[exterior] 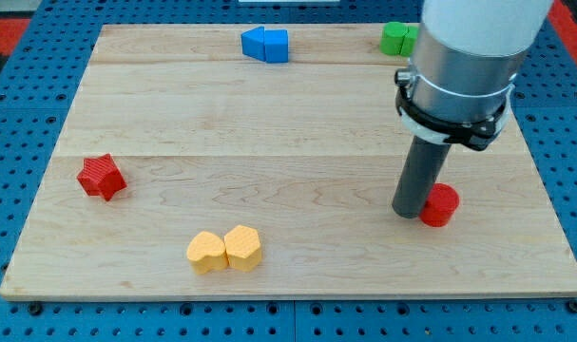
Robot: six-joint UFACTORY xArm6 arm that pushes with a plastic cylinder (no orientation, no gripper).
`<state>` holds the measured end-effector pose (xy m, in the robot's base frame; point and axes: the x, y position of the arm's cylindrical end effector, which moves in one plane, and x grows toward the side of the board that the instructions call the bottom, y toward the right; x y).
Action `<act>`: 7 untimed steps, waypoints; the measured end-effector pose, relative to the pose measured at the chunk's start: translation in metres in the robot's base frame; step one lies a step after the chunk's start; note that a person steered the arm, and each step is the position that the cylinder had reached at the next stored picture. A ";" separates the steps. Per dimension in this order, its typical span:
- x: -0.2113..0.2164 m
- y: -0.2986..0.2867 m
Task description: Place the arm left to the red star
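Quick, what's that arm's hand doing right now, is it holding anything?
No gripper: the arm ends in a rod, holding nothing.
My tip rests on the board beside the red cylinder, far to the view's right of the red star.

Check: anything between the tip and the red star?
No. In the camera view, bare board runs from my tip to the red star; the yellow blocks sit below that line.

Pale matt wooden board [269,123]; smooth matt plastic-looking red star [102,177]
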<state>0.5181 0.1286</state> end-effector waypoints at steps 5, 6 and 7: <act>-0.090 -0.103; -0.103 -0.219; -0.110 -0.335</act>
<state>0.4078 -0.2060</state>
